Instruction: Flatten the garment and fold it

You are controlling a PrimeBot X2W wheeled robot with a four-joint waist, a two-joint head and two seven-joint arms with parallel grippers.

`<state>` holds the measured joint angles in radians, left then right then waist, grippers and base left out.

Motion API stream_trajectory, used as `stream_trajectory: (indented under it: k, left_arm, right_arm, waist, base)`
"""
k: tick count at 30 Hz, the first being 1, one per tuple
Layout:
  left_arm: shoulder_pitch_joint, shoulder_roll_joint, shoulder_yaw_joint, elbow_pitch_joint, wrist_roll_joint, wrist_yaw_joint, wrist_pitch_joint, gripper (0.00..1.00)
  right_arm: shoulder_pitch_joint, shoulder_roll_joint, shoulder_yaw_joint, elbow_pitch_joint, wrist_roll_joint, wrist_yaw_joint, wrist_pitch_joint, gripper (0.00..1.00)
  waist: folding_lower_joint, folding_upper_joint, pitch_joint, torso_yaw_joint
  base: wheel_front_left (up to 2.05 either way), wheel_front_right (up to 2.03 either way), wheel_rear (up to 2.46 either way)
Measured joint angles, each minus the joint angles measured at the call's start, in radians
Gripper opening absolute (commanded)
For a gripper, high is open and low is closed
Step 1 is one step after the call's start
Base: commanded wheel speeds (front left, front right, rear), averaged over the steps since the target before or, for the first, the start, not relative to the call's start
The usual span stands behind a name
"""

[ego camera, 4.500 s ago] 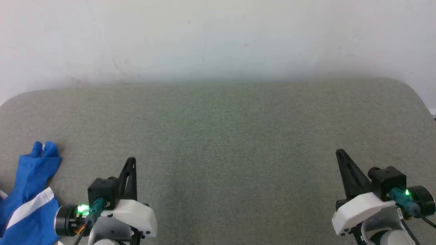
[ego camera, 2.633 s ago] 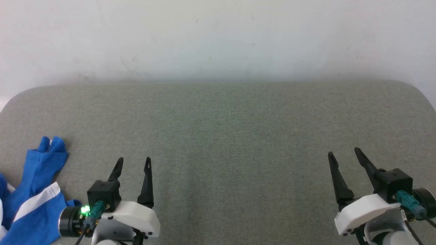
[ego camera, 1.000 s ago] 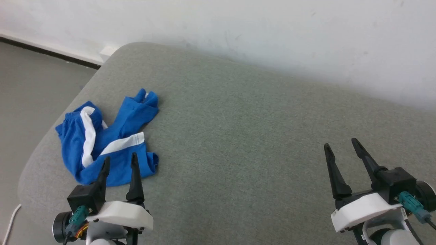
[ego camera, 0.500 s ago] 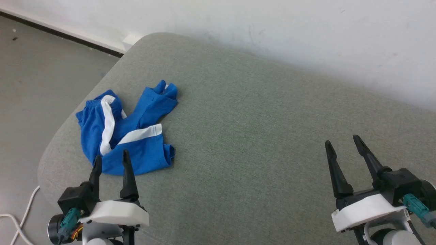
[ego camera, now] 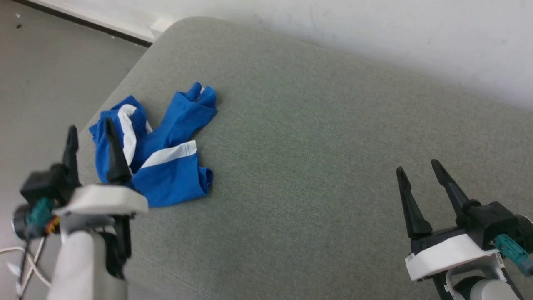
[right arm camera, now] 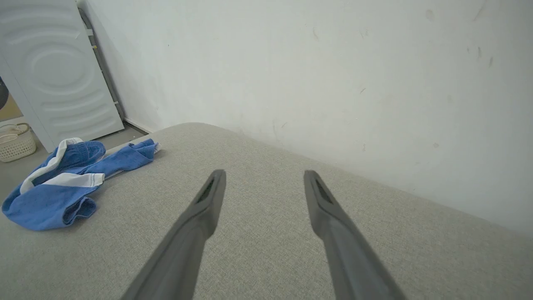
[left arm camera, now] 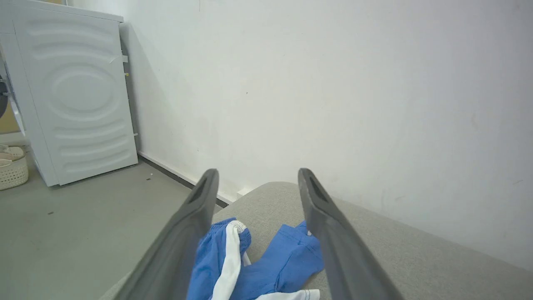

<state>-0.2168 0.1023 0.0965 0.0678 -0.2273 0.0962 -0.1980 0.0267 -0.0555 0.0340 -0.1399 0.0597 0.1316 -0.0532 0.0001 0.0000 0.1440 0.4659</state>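
The left gripper (ego camera: 90, 125) is at nine o'clock in the head view. Its two dark fingers are spread apart and hold nothing, with the tips pointing toward twelve. Its pale forearm rises from seven o'clock.

The right gripper (ego camera: 417, 165) sits at four o'clock. Its fingers are also parted and empty, and they lean toward eleven.

The garment (ego camera: 166, 166), bright blue with white stripes, lies crumpled at ten o'clock on the grey-green padded surface (ego camera: 312, 146), near its rounded corner. It is just past the left fingertips and well apart from the right gripper.

A white wall (ego camera: 374, 25) runs along twelve o'clock, and grey floor (ego camera: 50, 62) fills eleven. In the left wrist view, a white ribbed appliance (left arm camera: 70, 96) stands at ten o'clock with a pale basket (left arm camera: 12, 171) beside it.
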Motion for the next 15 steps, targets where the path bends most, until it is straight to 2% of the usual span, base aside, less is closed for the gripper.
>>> stream_trajectory:
  k: [5, 9, 15]
  left_arm:
    - [-0.145, 0.093, 0.011, 0.125, -0.022, -0.038, 0.110, 1.00]
    - [-0.231, 0.156, 0.011, 0.265, -0.065, -0.081, 0.261, 1.00]
    - [-0.327, 0.178, 0.039, 0.449, -0.192, -0.133, 0.448, 1.00]
  right_arm:
    - [-0.004, -0.016, 0.003, -0.016, 0.003, 0.000, 0.010, 1.00]
    - [-0.014, -0.036, 0.003, -0.028, 0.014, 0.000, 0.017, 1.00]
    - [-0.043, -0.071, 0.011, -0.049, 0.034, 0.000, 0.027, 1.00]
  waist:
    - [0.0000, 0.0000, 0.043, -0.018]
    - [0.0000, 0.0000, 0.079, -0.038]
    - [0.0000, 0.0000, 0.142, -0.066]
  base:
    - [0.00, 0.00, 0.00]
    - [0.00, 0.00, 0.00]
    - [0.00, 0.00, 0.00]
